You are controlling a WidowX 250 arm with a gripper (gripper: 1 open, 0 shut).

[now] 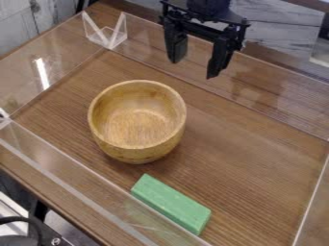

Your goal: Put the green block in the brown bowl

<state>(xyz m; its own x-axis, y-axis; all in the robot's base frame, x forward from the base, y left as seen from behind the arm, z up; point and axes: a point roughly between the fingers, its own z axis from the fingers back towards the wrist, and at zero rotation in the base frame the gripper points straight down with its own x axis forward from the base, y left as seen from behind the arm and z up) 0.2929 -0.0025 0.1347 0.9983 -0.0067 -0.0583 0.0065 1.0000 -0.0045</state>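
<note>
The green block [171, 203], a flat light green bar, lies on the wooden table near the front edge, slanted from upper left to lower right. The brown bowl [138, 119], round tan wood with a thick rim, stands upright behind the block, and its hollow holds nothing. My gripper [197, 53] hangs at the back, above the table and beyond the bowl to its right. It points down with its black fingers [218, 60] spread apart and nothing between them.
Clear plastic walls [58, 163] ring the wooden table [251, 144] on all sides. A small clear angled stand [106, 31] sits at the back left corner.
</note>
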